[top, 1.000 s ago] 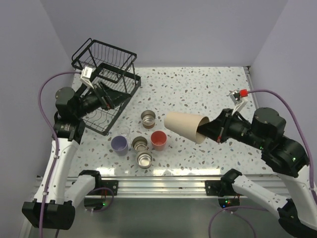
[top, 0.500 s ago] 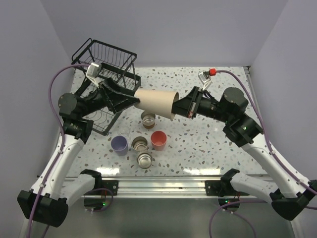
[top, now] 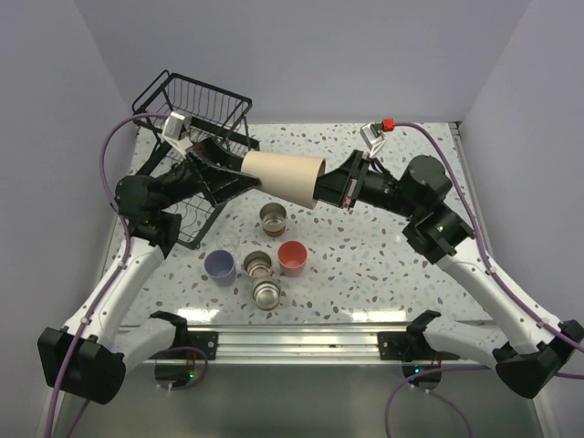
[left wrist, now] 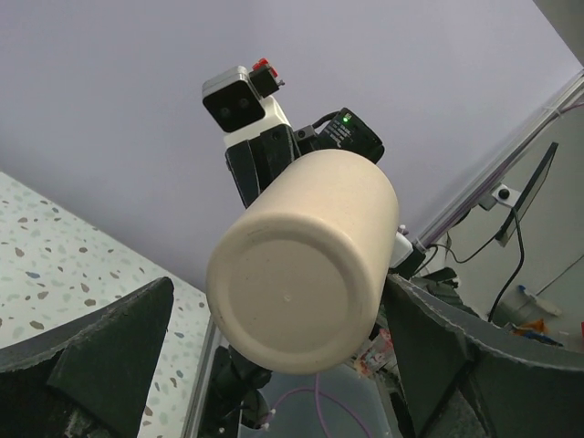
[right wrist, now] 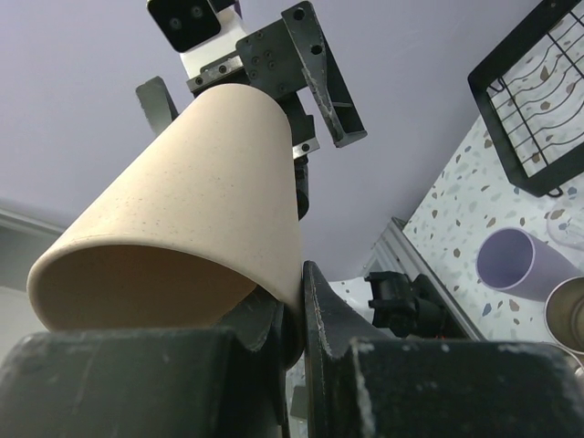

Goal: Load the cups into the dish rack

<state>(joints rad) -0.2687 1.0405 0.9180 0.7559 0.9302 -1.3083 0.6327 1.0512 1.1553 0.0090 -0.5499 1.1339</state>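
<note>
The tan cup [top: 283, 176] lies on its side in the air, above the table and to the right of the dish rack [top: 193, 108]. My right gripper [top: 324, 189] is shut on its rim, one finger inside and one outside, as the right wrist view [right wrist: 299, 306] shows. My left gripper [top: 235, 177] is open, its jaws standing either side of the cup's flat base [left wrist: 292, 292]. On the table stand a steel cup [top: 273, 219], a red-pink cup [top: 292, 258], a lavender cup [top: 220, 266] and two more steel cups [top: 258, 265] [top: 267, 294]. The clear glass [right wrist: 566, 224] shows faintly by the rack.
The black wire rack stands at the table's far left, its lower slotted tray [top: 187, 219] beneath my left arm. The table's right half [top: 392, 265] holds no objects. Purple cables trail from both arms.
My right arm has swung up and left with the tan cup, bringing its base between the left gripper's jaws. The left arm has risen from the rack to meet it.
</note>
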